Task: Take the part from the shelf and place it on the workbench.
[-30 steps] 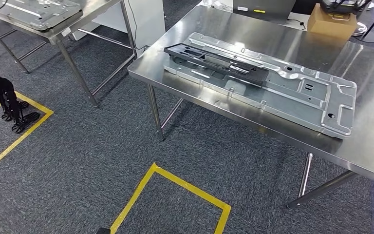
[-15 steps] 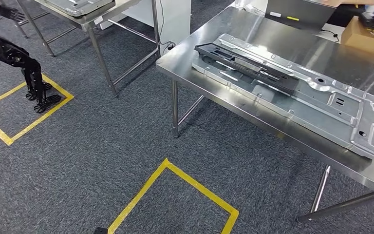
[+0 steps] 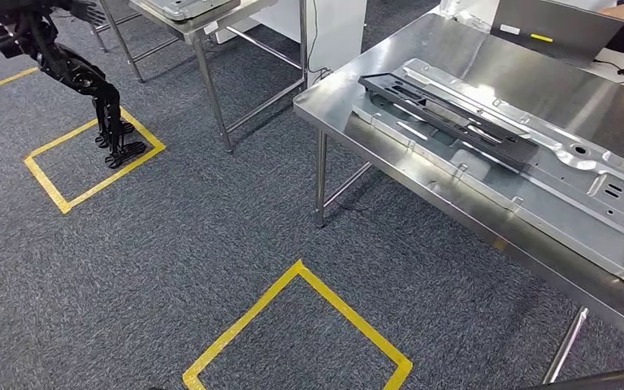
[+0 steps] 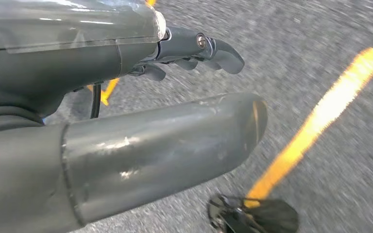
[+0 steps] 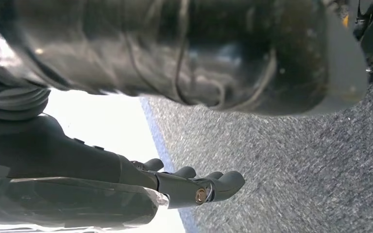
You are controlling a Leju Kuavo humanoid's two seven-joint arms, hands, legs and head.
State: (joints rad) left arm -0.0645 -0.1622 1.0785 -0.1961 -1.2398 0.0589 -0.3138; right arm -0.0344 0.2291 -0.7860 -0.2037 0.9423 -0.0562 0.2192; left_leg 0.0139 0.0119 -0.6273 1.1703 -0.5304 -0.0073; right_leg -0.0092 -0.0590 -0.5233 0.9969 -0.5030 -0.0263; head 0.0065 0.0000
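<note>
Part: long black plastic frame (image 3: 447, 119) lying on embossed silver sheet-metal panel (image 3: 536, 166), steel tabletop (image 3: 357, 89).
Left hand (image 4: 175, 97): fingers (image 4: 213, 48) apart, empty.
Right hand (image 5: 141, 187): fingers (image 5: 218, 184) extended, empty.

Head view: whole picture shifted, so the camera has turned; things unmoved. Steel table (image 3: 422, 175) with black part (image 3: 447, 119) now further right, partly cut off. Second robot (image 3: 65, 69) now upper left, more of it visible.

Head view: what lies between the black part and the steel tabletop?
A large stamped silver metal panel: the black part lies on it, and the panel lies flat on the steel table.
</note>
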